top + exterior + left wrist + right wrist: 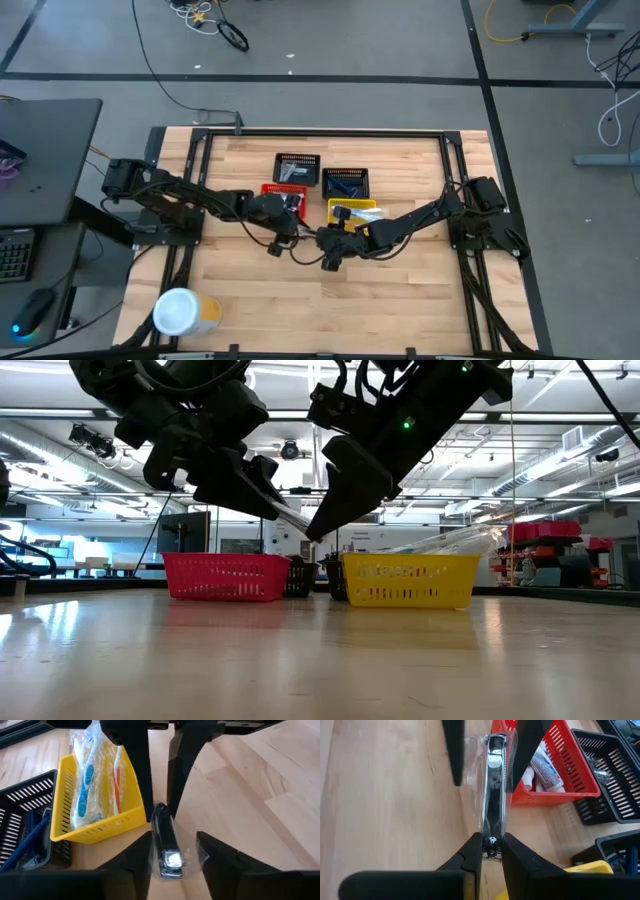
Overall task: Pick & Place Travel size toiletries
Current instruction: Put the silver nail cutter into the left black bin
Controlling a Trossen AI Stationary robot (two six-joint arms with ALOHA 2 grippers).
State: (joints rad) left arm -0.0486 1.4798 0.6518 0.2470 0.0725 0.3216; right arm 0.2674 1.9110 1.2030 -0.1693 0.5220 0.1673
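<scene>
A shiny chrome nail clipper, in clear wrap [167, 847], hangs in the air between my two grippers, above the table in front of the baskets. My right gripper [492, 836] is shut on one end of it. My left gripper [174, 834] is open. Its fingers stand on either side of the nail clipper's other end [495, 745]; I cannot tell whether they touch the wrap. In the low view the wrapped nail clipper bridges the two grippers. In the high view the left gripper [296, 230] and right gripper [328, 240] meet near the table's middle. My right gripper pinches one end of the nail clipper between its two fingers, through the clear wrap. It comes from the table's right, slanting down. The nail clipper sticks out ahead, in line with the fingers, lifted clear of the table.
The yellow basket [107, 822] holds wrapped toothbrushes [87, 780]. White tubes [542, 767] lie in the red basket [560, 795]. Two black baskets [297, 168] [346, 182] stand behind them. A white-and-yellow canister [182, 312] sits at the near left. Bare wood lies in front of the baskets.
</scene>
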